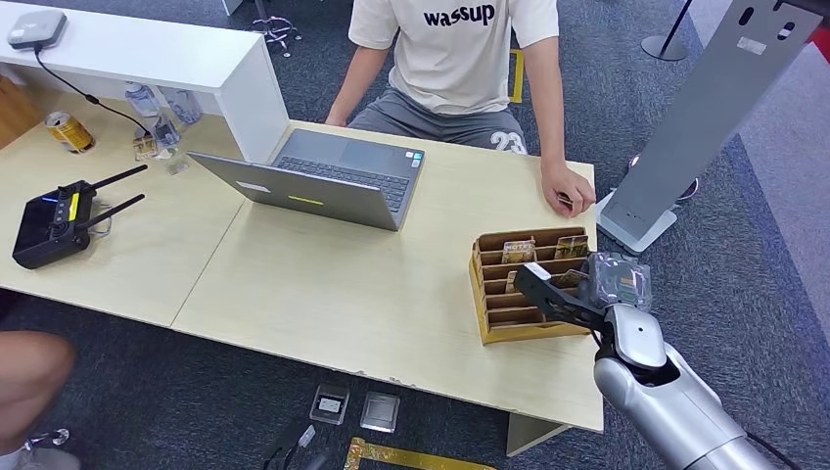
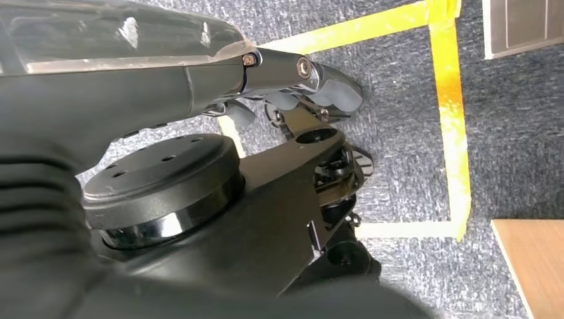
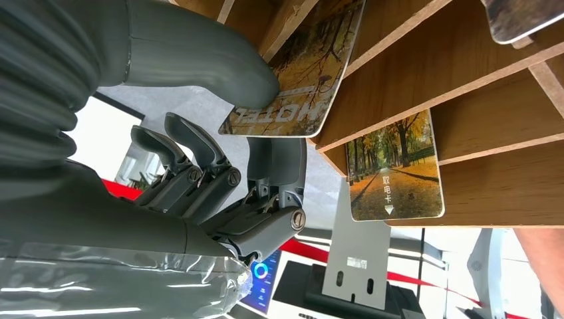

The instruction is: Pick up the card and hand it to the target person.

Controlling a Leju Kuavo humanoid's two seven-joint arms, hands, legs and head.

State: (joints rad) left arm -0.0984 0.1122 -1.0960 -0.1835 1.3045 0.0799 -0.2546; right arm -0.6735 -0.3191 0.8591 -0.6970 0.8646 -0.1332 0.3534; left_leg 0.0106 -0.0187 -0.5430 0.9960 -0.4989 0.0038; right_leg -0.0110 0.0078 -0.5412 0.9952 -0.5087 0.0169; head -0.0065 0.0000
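The pale wooden surface (image 1: 323,284) runs across the scene, and the person (image 1: 455,59) who is to get the card sits at its far side, one hand (image 1: 568,191) resting on the far right edge just beyond the rack. An open grey laptop (image 1: 323,176) sits mid-surface to the left of the rack, well apart from it. The slotted wooden card rack (image 1: 519,284) stands near the right end, with 2 cards upright in its far slots in the head view. The right robot hand (image 1: 568,294) hangs over the rack's right side; in the right wrist view its thick thumb (image 3: 219,66) presses on the face of the card (image 3: 299,73), an autumn-tree print that sticks out of its slot, while the dark fingers (image 3: 199,166) lie curled beside and apart from the card, so it looks touched, not yet pinched. A second card (image 3: 396,166) stands in a neighbouring slot, untouched. The left robot hand (image 2: 299,86) hangs low over the carpet with its fingers curled in on nothing. By this reading, the pick-up step is in hand. The next move calls for bringing fingers to the card's other face, drawing it along the slot without tipping the rack, then carrying it far and left toward the person.
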